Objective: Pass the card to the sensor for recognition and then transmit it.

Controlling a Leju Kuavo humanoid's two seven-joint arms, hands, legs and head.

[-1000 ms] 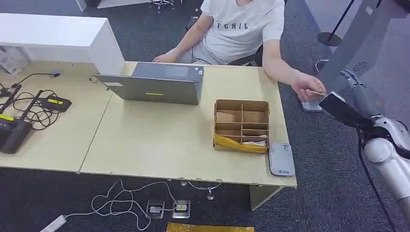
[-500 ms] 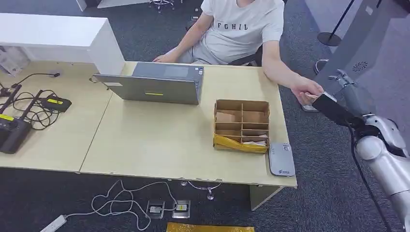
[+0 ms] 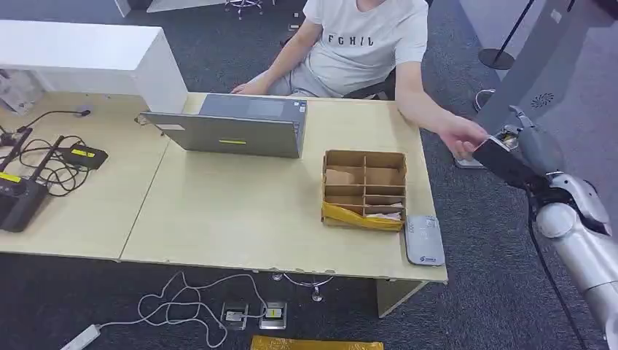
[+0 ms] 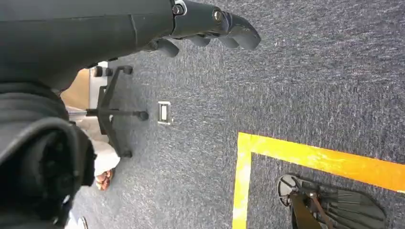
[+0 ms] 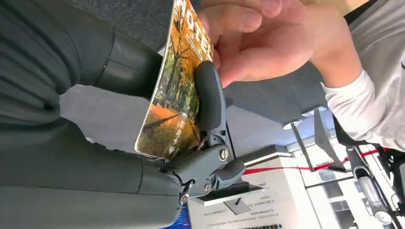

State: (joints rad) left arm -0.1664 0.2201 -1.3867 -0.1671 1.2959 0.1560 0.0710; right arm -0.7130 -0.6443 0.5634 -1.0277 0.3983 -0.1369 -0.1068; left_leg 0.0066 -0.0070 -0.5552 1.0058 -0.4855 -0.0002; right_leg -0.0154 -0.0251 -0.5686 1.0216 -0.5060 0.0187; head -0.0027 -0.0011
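The card [image 5: 174, 95], printed with an autumn tree scene, stands between the thumb [image 5: 209, 98] and the fingers of my right hand [image 3: 526, 142], off the desk's right end. A seated person's hand [image 5: 272, 43] also grips the card's far end; in the head view that hand [image 3: 463, 136] meets mine. The grey card sensor [image 3: 424, 239] lies flat on the desk's front right corner, well below and left of my right hand. My left hand [image 4: 210, 24] hangs over the carpet with its fingers loosely bent and nothing in them.
A cardboard compartment box [image 3: 364, 186] stands beside the sensor, and a laptop [image 3: 233, 131] is farther back. Routers and cables [image 3: 44, 168] occupy the desk's left end. A grey kiosk panel [image 3: 543, 65] rises just behind my right hand.
The person's hand has stayed nearly in place, holding the card out to my right hand, which shifted slightly toward it. The card now sits between my thumb and fingers.
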